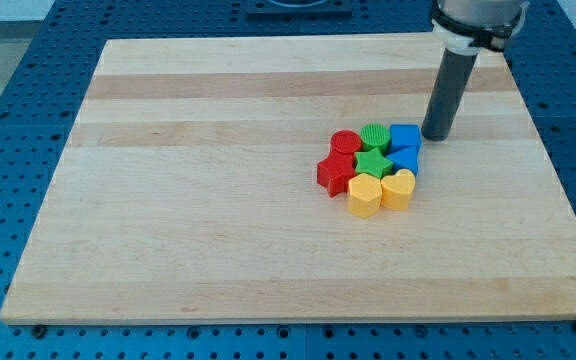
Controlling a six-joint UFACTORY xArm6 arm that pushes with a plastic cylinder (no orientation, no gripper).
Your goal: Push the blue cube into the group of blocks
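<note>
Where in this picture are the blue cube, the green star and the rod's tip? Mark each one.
blue cube (pixel 405 135): camera view, its top face.
green star (pixel 373 163): camera view, centre of its top.
my tip (pixel 436 136): camera view, the rod's very end, just right of the blue cube.

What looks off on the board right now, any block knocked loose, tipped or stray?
Nothing stands out. The blue cube sits against the cluster beside the green cylinder, with no block stray or tipped. My tip stands just off the cube's right side, on the wooden board.
</note>
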